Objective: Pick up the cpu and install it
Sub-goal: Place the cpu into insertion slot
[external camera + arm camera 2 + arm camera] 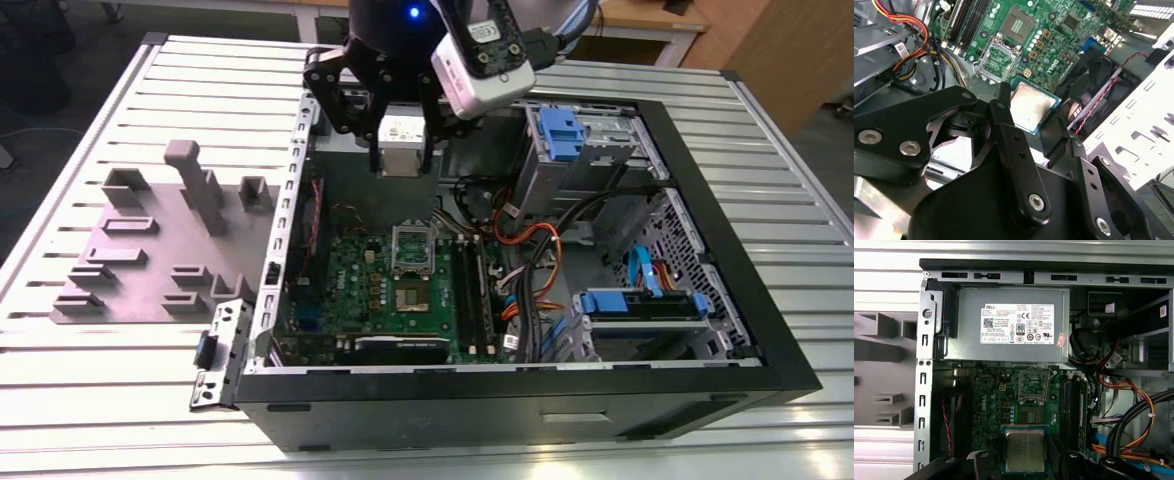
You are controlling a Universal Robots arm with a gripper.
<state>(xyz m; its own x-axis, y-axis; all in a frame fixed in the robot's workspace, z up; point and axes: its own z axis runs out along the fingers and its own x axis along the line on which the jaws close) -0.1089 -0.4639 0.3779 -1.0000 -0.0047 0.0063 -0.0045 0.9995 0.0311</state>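
My gripper (403,140) hangs over the far end of the open computer case (747,300), shut on the cpu (404,146), a small square chip with a silvery top. In both wrist views the cpu (1031,106) (1025,450) sits flat between the black fingers (985,462), above the green motherboard (367,285). The socket (414,246) (1033,385) (999,61) lies further along the board with its metal frame open and nothing in it.
A grey plate of plastic holder blocks (147,250) lies on the slatted table at the exterior view's left. Inside the case are the power supply (1014,322), memory slots (474,290), bundled cables (534,250), blue drive brackets (641,303) and a black fan (1094,90).
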